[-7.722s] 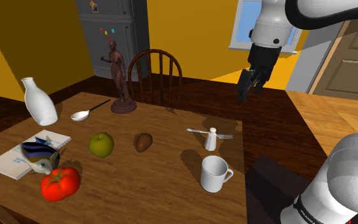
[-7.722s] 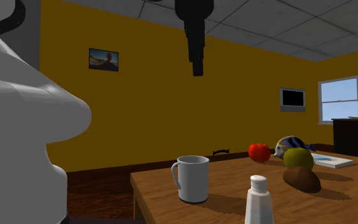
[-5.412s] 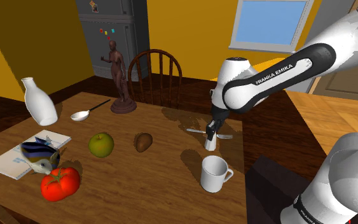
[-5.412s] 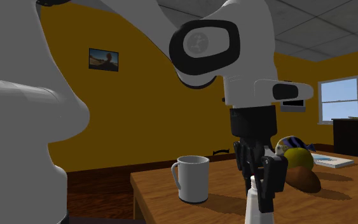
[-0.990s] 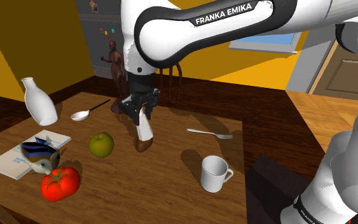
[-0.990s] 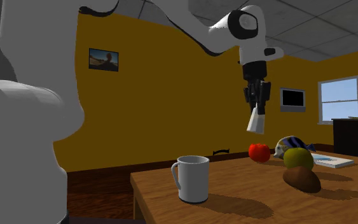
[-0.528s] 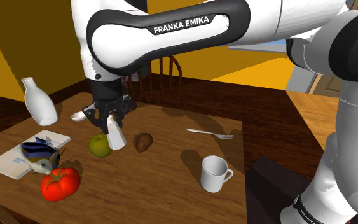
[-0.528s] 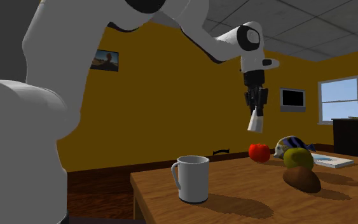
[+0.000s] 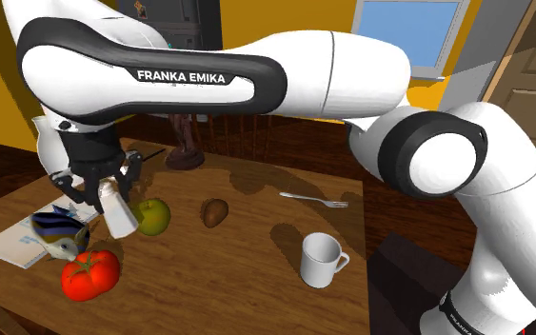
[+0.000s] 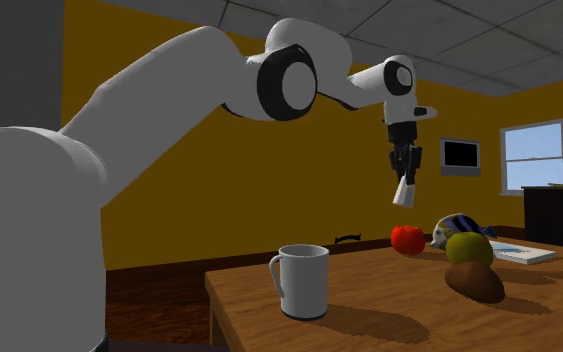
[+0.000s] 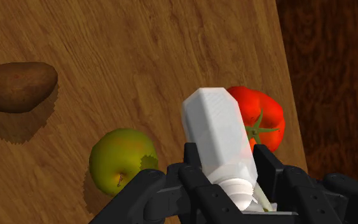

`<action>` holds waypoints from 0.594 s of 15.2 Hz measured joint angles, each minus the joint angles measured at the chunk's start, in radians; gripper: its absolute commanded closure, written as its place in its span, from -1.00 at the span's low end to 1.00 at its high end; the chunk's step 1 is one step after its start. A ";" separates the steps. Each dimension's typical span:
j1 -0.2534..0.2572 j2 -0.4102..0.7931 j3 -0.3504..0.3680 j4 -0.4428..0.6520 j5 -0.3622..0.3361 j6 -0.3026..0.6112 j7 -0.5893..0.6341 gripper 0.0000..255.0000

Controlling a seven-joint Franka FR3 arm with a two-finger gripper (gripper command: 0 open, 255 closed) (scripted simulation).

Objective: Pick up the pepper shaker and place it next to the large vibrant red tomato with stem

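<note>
Pepper shaker (image 9: 119, 213) hangs in the air over the wooden tabletop (image 9: 228, 281), clear of it and touching nothing but me. I judge the height to be deliberate: carried this high, it passes over the fruit without knocking anything.

The red tomato (image 9: 89, 274) with its green stem lies near the tabletop's edge. It is my target, and in the wrist view the shaker's body crosses in front of it. The yellow-green apple (image 9: 153, 217) sits just beside that line of travel, on the other side of the shaker from the tomato. The brown potato (image 9: 215, 212) lies farther off, well apart from both. The bare wood between apple and tomato looks to me like the natural landing spot.

My pincer (image 9: 102, 190) is closed on the shaker, its two black fingers clasping the narrow ribbed cap end. I take this as the sensible hold, since it leaves the wide base free to meet the wood first.

The shaker's long axis runs away from my fingers, cap up between them and base pointing down at the tabletop. It is close to upright but leans a little, the base swung toward the apple in the shoulder view. I would want that lean taken out before letting go, or it may tip.
</note>
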 measured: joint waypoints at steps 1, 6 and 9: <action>0.010 0.019 -0.003 0.020 -0.004 -0.002 0.005 1.00; -0.004 0.000 0.001 -0.081 -0.003 0.077 0.021 1.00; -0.020 -0.025 0.004 -0.166 -0.001 0.134 0.029 1.00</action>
